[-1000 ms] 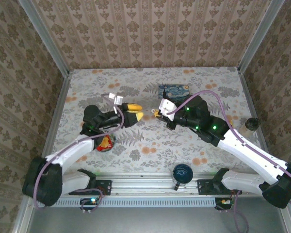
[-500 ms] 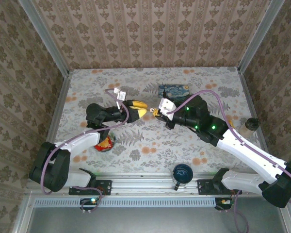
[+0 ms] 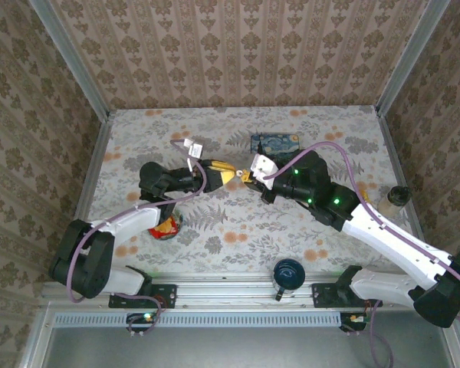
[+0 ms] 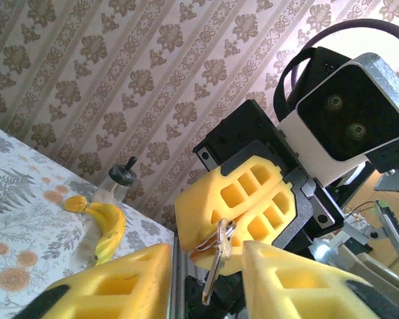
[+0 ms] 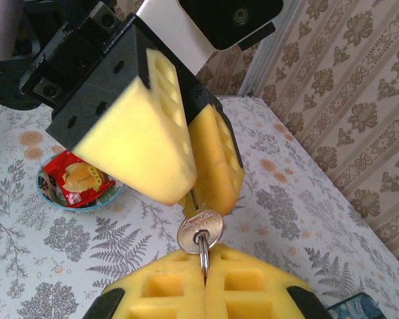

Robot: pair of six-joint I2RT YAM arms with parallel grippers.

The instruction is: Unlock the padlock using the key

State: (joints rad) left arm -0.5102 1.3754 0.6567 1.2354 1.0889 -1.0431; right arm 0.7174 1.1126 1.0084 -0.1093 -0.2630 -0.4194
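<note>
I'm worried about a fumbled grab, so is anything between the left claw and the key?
Nothing visible. The key, held by its ring in the shut right claw, sits in the gap between the fingers of the left claw.

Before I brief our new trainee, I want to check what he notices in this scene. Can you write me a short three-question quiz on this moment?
1. True or false: the right fingers are shut on the ring of the key.
2. What lies in the bowl? A a banana; B a red packet; C a cup.
3. Fill in: the key's blade points into the gap between the ___ fingers.
Key: 1 true; 2 B; 3 left fingers.
</note>
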